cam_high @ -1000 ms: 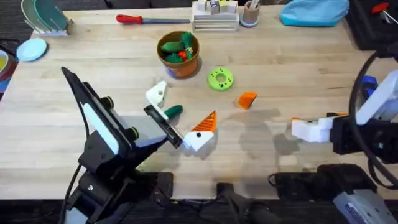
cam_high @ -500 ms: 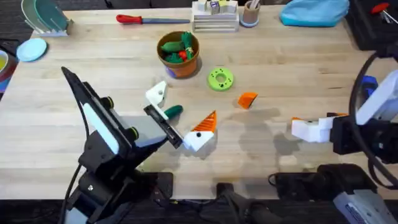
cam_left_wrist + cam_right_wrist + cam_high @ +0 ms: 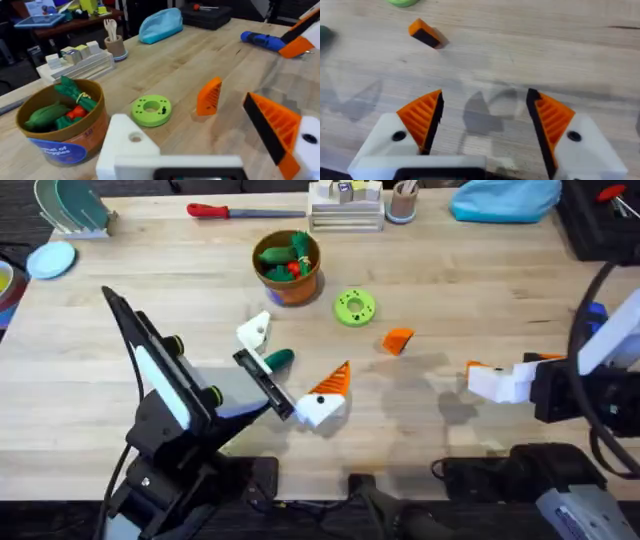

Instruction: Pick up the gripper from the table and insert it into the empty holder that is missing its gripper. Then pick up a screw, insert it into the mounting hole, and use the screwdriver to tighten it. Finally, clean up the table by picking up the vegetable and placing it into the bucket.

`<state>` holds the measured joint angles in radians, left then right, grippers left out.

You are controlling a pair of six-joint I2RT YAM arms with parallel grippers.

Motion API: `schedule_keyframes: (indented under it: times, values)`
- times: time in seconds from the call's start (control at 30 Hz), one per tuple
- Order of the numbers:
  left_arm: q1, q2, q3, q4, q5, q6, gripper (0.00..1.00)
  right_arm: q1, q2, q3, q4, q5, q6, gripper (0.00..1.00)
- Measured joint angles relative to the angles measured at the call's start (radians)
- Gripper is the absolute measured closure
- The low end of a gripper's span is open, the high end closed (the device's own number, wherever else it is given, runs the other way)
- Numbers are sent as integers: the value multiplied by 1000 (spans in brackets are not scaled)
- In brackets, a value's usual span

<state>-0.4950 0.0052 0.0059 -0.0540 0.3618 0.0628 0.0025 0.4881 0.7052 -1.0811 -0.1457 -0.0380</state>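
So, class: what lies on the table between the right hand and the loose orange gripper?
Bare wood, seen from the right wrist: right hand, gripper.

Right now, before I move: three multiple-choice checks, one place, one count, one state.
1. Where is the orange wedge? A in the left tool; B on the table beside the green disc; C in the right tool.
2. Orange pads on the left tool? A none; B one; C two.
3. Right tool? A open, empty; B shut on the wedge; C shut on the green disc.
Key: B, it lies loose on the wood; B, one finger is bare white; A, table shows between its pads.
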Motion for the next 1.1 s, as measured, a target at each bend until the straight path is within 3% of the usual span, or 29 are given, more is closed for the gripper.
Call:
schedule_keyframes:
  times: [0.37,0.6,0.73,0.87,1.1]
  values:
    - [0,0,0,3,99,-19,9,0,0,0,334,-221,0,10]
    - [0,0,0,3,114,-34,8,0,3,-1,370,-331,17,9]
    - [0,0,0,3,114,-42,8,13,64,0,377,-347,16,8]
    - [0,0,0,3,115,-45,8,111,222,36,298,-284,13,7]
    - [0,0,0,3,117,-96,8,403,479,169,247,-28,-14,7]
